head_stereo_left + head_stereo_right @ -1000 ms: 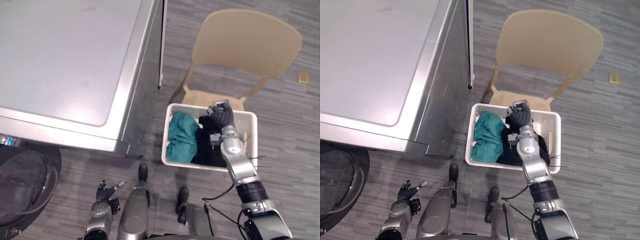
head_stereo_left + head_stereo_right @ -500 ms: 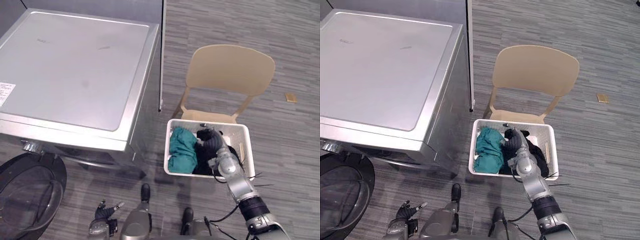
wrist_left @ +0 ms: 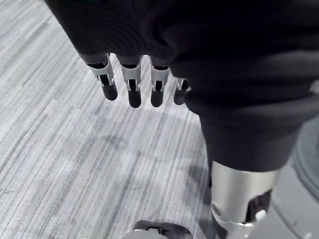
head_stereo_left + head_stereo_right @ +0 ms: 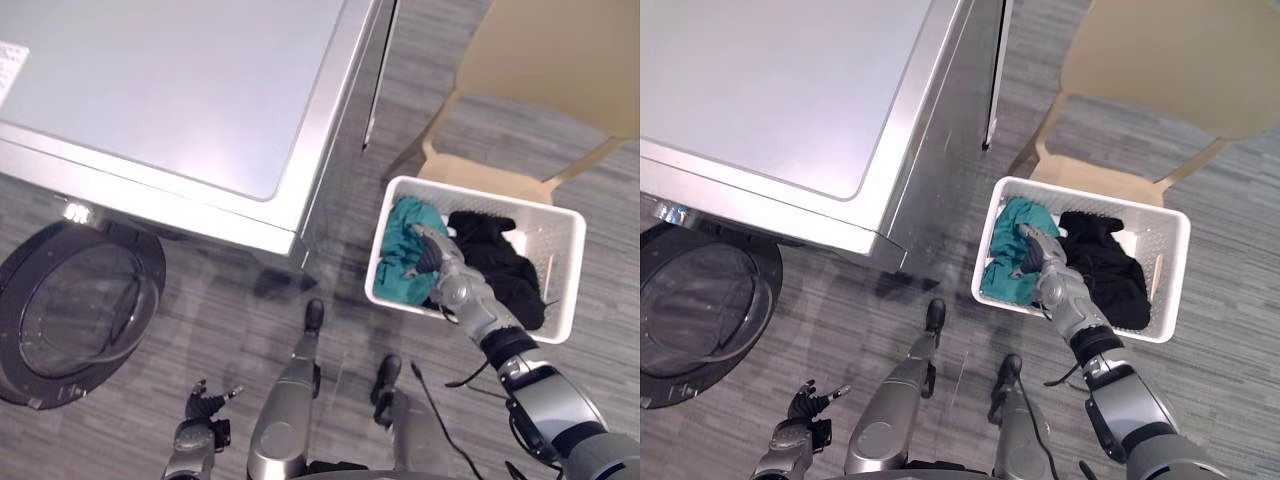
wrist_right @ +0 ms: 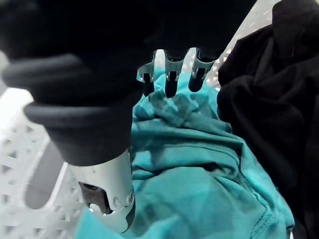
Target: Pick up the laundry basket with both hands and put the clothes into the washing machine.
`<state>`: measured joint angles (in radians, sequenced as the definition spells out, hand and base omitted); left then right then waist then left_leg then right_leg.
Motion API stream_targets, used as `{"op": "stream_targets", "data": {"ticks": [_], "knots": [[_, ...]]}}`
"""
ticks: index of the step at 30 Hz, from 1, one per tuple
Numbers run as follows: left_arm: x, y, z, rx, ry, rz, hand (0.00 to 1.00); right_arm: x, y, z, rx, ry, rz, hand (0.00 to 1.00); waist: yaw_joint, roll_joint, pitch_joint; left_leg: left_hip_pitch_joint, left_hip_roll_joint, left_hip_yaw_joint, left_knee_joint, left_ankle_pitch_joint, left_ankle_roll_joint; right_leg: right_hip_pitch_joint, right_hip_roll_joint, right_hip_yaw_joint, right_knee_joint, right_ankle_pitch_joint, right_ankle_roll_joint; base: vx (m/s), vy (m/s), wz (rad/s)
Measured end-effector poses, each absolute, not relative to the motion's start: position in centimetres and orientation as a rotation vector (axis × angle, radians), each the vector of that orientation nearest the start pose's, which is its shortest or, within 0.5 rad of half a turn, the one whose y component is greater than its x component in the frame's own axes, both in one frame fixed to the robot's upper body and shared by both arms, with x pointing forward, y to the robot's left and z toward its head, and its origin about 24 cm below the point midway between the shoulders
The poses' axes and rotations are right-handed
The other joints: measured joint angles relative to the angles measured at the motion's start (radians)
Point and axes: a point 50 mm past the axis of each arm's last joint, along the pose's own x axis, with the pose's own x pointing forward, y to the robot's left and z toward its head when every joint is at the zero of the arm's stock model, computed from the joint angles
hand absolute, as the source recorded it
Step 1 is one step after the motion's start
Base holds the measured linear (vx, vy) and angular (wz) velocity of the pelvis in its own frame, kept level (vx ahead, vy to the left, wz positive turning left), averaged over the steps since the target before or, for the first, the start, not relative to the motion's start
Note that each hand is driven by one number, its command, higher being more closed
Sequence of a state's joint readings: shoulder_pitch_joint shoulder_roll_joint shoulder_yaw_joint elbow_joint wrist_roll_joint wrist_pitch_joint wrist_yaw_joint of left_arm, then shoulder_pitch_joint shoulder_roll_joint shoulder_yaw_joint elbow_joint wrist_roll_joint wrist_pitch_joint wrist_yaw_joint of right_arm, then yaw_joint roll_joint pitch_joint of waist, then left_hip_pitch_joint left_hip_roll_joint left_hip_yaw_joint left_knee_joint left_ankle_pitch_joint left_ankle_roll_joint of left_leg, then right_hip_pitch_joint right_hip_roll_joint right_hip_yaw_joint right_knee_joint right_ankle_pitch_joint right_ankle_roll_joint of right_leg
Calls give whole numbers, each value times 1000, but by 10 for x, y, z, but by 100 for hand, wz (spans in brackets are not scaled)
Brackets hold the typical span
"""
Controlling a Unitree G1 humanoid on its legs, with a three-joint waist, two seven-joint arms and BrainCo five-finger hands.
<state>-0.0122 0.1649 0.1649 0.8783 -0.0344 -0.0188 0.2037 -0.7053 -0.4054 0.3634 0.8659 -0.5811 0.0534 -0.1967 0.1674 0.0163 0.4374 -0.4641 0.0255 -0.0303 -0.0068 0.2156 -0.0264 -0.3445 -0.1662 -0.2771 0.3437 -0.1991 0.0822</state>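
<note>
Two clothes (image 4: 1100,265) lie in the basket (image 4: 1170,280) at 3 o'clock. The right hand (image 4: 1032,252) hangs open fingers (image 5: 170,74) over the teal cloth (image 4: 1006,250), likely to grab it. The left hand (image 4: 205,405) hangs open at 7 o'clock.

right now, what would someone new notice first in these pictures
A white laundry basket in front of a tan chair holds a teal garment and a black garment, the right hand open over the teal one. Left of it, the washing machine's round door stands open.
</note>
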Motion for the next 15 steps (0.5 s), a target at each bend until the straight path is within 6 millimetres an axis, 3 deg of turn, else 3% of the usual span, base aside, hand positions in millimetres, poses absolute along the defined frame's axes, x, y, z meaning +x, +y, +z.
{"op": "stream_targets", "data": {"ticks": [2, 5, 6, 10, 15], "knots": [[180, 237, -113, 110, 778, 431, 0, 373, -197, 73, -1260, 61, -32, 0, 10, 4, 3, -55, -1, -6, 20, 1, -1, -65, -12, -5, 51, -23, -3, 15, -36, 10], [202, 230, -103, 60, 719, 434, 0, 378, -190, 82, -1297, 22, -53, 0, 1, 6, 4, -94, 0, -17, 25, 6, -9, -105, -16, -22, 84, -40, -15, 9, -75, 14], [210, 227, -100, 44, 698, 438, 0, 380, -186, 85, -1311, 9, -53, 100, -1, 6, 4, -103, 2, -18, 26, 7, -10, -117, -16, -24, 92, -45, -19, 3, -57, 10], [234, 220, -83, 9, 611, 435, 0, 388, -174, 103, -1330, -66, -80, 100, -22, 5, 4, -147, 12, -13, 42, 7, -11, -164, -13, -26, 122, -59, -25, -7, -77, 1], [242, 217, -74, -19, 559, 450, 0, 392, -167, 120, -1280, -119, -109, 100, -18, 5, 4, -146, 21, 4, 43, 8, -11, -165, -9, -21, 123, -62, -28, 42, -64, -4]]}}
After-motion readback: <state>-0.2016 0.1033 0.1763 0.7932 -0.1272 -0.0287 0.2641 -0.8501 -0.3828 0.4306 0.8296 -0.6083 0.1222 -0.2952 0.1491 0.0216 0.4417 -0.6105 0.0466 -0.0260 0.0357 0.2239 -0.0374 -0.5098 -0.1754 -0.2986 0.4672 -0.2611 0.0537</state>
